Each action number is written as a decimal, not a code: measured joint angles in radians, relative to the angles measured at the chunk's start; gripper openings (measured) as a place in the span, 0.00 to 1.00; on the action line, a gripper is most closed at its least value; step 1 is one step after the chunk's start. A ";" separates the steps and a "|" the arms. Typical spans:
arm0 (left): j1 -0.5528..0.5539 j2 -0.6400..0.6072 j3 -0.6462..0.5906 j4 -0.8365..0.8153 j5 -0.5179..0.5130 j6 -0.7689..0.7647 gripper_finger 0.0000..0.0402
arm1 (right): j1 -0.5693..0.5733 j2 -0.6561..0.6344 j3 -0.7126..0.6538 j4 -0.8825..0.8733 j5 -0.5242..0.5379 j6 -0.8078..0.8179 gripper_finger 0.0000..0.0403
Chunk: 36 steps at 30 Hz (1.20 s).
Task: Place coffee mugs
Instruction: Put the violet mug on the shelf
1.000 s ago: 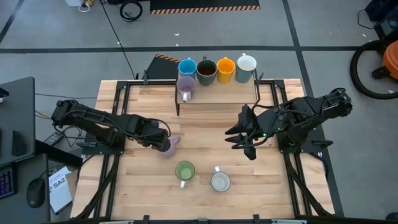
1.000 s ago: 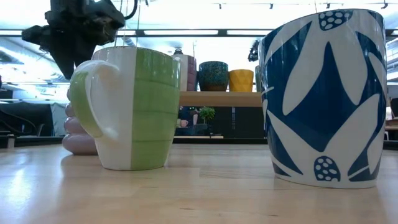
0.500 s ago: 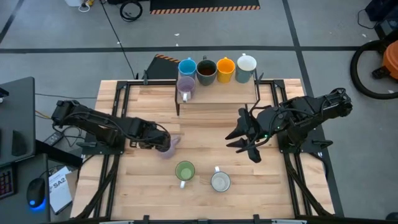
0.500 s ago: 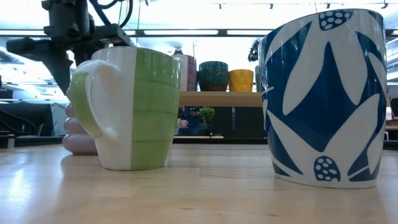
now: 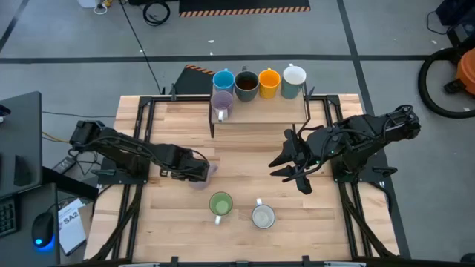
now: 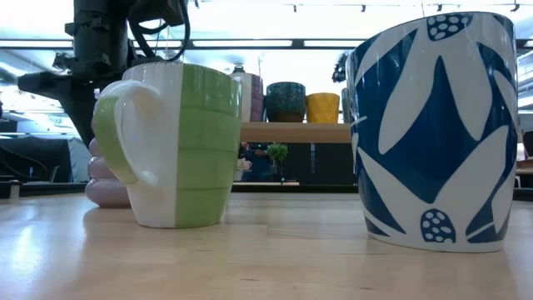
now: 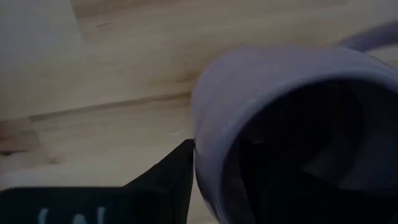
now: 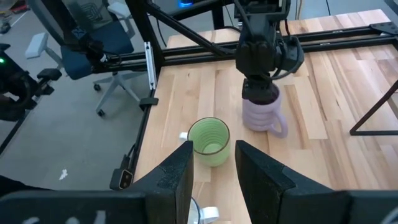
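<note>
The left gripper (image 5: 199, 170) is down on top of a lilac mug (image 5: 205, 176) that stands on the wooden table (image 5: 245, 144), on the left part. In the left wrist view one dark finger (image 7: 180, 168) sits outside the rim of the lilac mug (image 7: 280, 118) and the mug's dark inside fills the lower right of the picture. The claw is closing on the mug's rim. In the right wrist view the left gripper (image 8: 261, 78) sits right on top of the ribbed lilac mug (image 8: 262, 114), whose handle points away from the green mug.

The green mug (image 5: 220, 204) stands near the front edge of the table, just in front of the lilac one. A white mug with blue leaves (image 5: 263, 215) stands beside it to the right. In the low view the green mug (image 6: 171, 146) is close up, and the blue-patterned mug (image 6: 433, 129) is even closer.

On the raised wooden shelf (image 5: 260, 111) at the back, four mugs stand in a row: blue (image 5: 223, 81), dark brown (image 5: 246, 84), orange (image 5: 269, 81) and white (image 5: 294, 78). A second lilac mug (image 5: 221, 104) stands just in front of the blue one.

The right gripper (image 5: 286, 159) hangs over the right middle of the table, apart from every mug. Its fingers (image 8: 180, 177) are spread and hold nothing.
</note>
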 joint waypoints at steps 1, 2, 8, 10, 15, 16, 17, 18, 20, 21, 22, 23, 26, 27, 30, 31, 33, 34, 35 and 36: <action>0.000 0.003 0.000 0.001 0.000 0.015 0.32 | 0.000 0.000 0.000 0.000 0.000 0.001 0.31; 0.000 0.004 0.000 0.002 0.000 0.029 0.31 | 0.000 0.000 0.000 0.000 0.000 0.005 0.31; 0.005 0.006 0.000 -0.001 -0.001 0.104 0.21 | 0.000 0.000 0.000 0.002 0.002 0.027 0.31; 0.008 0.006 0.000 -0.001 0.000 0.141 0.18 | 0.000 0.000 0.000 0.014 0.004 0.035 0.31; 0.036 0.007 0.000 -0.009 0.003 0.275 0.12 | 0.000 0.000 0.000 0.044 0.005 0.056 0.31; 0.042 0.007 0.000 -0.006 0.000 0.311 0.11 | 0.000 0.000 0.000 0.048 0.006 0.061 0.31; 0.048 0.007 0.000 -0.008 -0.005 0.349 0.11 | 0.000 0.000 0.000 0.052 0.006 0.069 0.31; 0.052 0.007 0.000 -0.010 -0.008 0.393 0.11 | 0.000 0.000 0.000 0.054 0.008 0.077 0.31; 0.063 0.007 0.000 -0.010 -0.014 0.485 0.10 | 0.000 0.000 0.000 0.054 0.017 0.092 0.31; 0.069 0.007 0.000 -0.009 -0.015 0.531 0.11 | 0.000 0.000 0.000 0.055 0.027 0.101 0.31; 0.075 0.007 0.000 -0.009 -0.015 0.575 0.11 | 0.001 0.000 0.000 0.055 0.034 0.109 0.31; 0.081 0.007 0.001 -0.010 -0.015 0.629 0.11 | 0.001 0.000 0.000 0.056 0.038 0.116 0.31; 0.095 0.007 0.007 -0.012 -0.025 0.803 0.11 | 0.002 0.000 0.000 0.060 0.059 0.138 0.31; 0.098 0.007 0.011 -0.012 -0.026 0.858 0.11 | 0.002 0.000 0.000 0.060 0.064 0.143 0.31; 0.102 0.007 0.025 -0.011 -0.029 1.021 0.11 | 0.002 0.000 0.000 0.060 0.093 0.158 0.31; 0.102 0.007 0.031 -0.012 -0.033 1.075 0.11 | 0.002 0.000 0.000 0.059 0.101 0.158 0.31; 0.101 0.007 0.041 -0.011 -0.046 1.178 0.11 | 0.002 0.000 0.000 0.059 0.117 0.157 0.31; 0.101 0.007 0.043 -0.009 -0.051 1.233 0.11 | 0.002 0.000 0.000 0.059 0.125 0.156 0.31; 0.101 0.007 0.044 -0.007 -0.052 1.287 0.11 | 0.002 0.000 0.000 0.059 0.135 0.156 0.31; 0.101 0.007 0.044 -0.007 -0.054 1.340 0.11 | 0.002 0.000 0.000 0.059 0.143 0.156 0.31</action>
